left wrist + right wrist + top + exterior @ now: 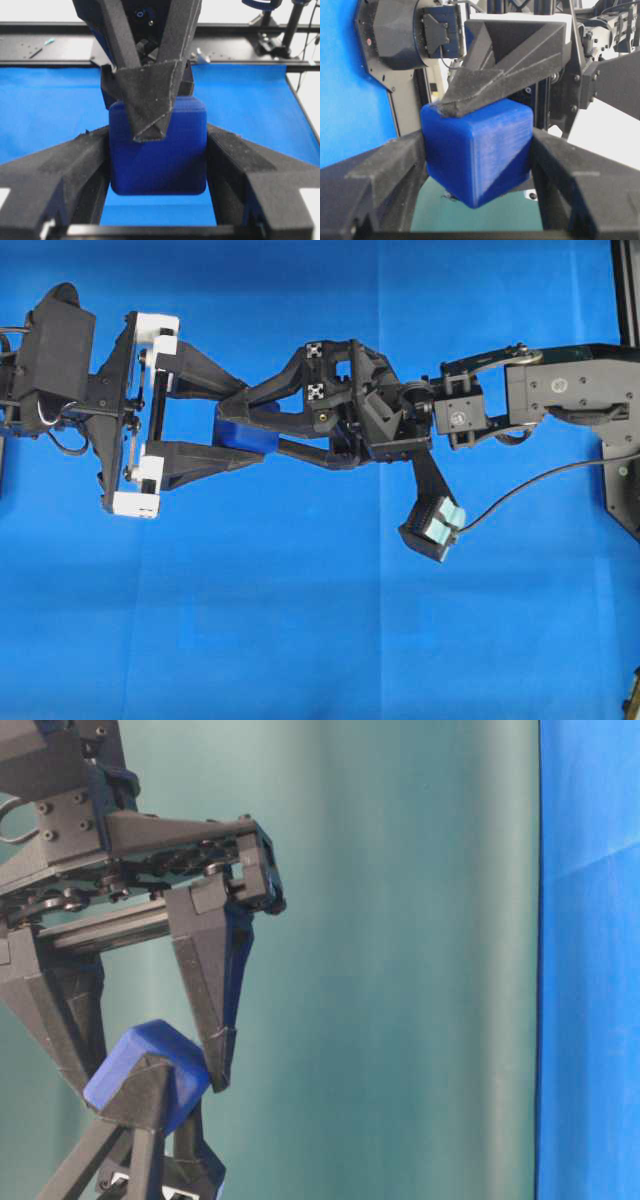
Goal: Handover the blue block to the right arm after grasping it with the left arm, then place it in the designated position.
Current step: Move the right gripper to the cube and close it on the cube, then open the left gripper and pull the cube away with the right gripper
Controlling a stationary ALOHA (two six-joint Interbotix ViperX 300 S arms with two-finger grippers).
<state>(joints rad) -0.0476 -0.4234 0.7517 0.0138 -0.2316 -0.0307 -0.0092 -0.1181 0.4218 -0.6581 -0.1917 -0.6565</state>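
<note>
The blue block [250, 437] hangs in the air above the blue cloth, between two grippers that meet at the middle. My left gripper [250, 422], with white rail-end blocks, comes from the left. In the left wrist view its fingers [75, 165] press both sides of the block [160, 155]. My right gripper [257, 428] comes from the right. In the right wrist view its fingers [390, 165] touch both sides of the block [475, 155], turned crosswise to the left one. The block also shows in the table-level view [150, 1055].
The blue cloth [300, 640] covers the table under both arms. The right wrist camera [435, 525] and its cable hang below the right arm. A black frame rail [625, 290] and the arm's base stand at the right edge.
</note>
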